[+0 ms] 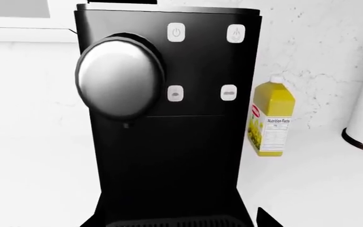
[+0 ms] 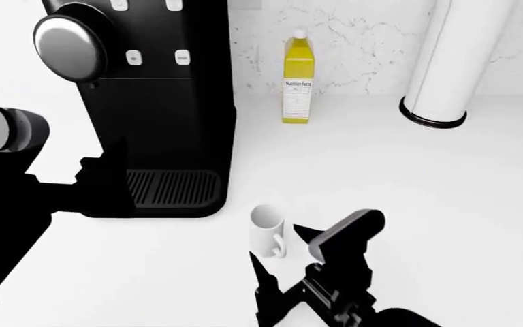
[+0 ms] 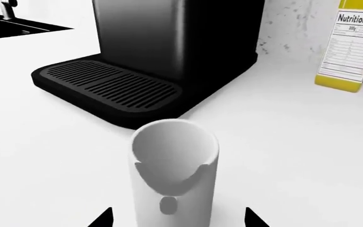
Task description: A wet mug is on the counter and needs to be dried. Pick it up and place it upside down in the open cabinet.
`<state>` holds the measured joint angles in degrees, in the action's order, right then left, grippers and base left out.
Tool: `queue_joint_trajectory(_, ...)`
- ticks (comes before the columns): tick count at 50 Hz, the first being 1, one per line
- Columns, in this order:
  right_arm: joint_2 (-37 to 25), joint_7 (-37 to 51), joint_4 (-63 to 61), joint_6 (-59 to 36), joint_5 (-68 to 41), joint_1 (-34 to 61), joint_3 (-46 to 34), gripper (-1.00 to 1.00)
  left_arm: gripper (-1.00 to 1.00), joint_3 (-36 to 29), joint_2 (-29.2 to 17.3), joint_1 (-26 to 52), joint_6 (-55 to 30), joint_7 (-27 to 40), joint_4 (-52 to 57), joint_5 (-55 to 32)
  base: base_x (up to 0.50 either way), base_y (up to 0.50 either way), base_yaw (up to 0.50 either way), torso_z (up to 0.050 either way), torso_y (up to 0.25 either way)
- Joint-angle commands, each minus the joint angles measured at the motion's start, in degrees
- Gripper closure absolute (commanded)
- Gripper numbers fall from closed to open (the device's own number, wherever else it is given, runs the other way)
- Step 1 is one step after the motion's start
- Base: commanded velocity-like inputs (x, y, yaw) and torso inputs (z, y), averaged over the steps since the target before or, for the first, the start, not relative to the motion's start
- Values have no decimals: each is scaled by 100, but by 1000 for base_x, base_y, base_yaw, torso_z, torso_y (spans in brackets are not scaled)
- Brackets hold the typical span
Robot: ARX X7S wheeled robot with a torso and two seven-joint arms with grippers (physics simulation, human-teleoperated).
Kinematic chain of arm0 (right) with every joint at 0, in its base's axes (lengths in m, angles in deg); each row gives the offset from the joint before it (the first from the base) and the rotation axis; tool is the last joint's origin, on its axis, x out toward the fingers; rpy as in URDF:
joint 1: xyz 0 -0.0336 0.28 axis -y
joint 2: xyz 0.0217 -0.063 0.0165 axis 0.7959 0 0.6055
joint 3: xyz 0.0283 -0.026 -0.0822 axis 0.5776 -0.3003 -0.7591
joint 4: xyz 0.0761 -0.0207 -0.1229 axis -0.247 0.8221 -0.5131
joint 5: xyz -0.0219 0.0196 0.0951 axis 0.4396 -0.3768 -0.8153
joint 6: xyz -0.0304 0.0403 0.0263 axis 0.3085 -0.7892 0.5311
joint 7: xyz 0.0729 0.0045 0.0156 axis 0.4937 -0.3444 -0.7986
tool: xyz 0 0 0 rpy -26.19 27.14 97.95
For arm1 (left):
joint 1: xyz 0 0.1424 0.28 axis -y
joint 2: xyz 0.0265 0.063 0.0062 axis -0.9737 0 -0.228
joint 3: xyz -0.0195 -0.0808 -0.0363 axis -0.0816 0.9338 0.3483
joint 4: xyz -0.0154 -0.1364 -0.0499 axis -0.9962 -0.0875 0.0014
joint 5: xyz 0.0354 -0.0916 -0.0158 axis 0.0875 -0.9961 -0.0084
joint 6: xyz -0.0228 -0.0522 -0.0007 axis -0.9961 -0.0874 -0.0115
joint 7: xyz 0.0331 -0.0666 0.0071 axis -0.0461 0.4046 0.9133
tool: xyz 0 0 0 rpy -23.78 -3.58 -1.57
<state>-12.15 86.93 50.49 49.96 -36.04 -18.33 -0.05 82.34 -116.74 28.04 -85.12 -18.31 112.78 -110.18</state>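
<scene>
Left wrist cam just stares at the coffee machine (image 1: 168,118) and yellow bottle (image 1: 271,118); no mug there, and I can't tell how that tool is set. Head cam: the mug (image 2: 268,230) stands upright on the tabletop (image 2: 443,191), just ahead of the right tool (image 2: 284,255), the nearer arm by far. Right wrist cam: mug (image 3: 174,175) dead centre between spread tips, handle toward the camera.

The right gripper (image 2: 284,245) reaches forward low, its two black fingers (image 2: 263,269) spread wide apart. The left gripper (image 2: 107,178) is extended forward; its fingers' spacing is unclear.
</scene>
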Motion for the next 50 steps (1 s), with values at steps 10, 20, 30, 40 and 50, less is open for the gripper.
queue_joint_trajectory(10, 102, -71, 513, -177, 620, 223, -252, -100, -100, 120, 27, -231, 15, -187, 11, 221, 0, 0, 0, 0, 0)
queue_joint_trajectory(20, 172, -176, 735, -93, 746, 327, -387, -100, -100, 154, 35, -313, 28, -249, 25, 292, 0, 0, 0, 0, 0)
queue_joint_trajectory(30, 192, -252, 847, 22, 786, 319, -436, 100, -100, 176, 29, -370, 45, -290, 35, 337, 1, 0, 0, 0, 0)
queue_joint_trajectory(40, 133, -232, 735, -63, 744, 352, -434, 100, -100, 132, 41, -346, 61, -307, 23, 356, 2, 1, 2, 0, 0)
queue_joint_trajectory(50, -501, 186, -314, -653, 699, 646, -109, 100, -100, -38, 30, -178, 92, -289, -83, 151, 0, 0, 0, 0, 0)
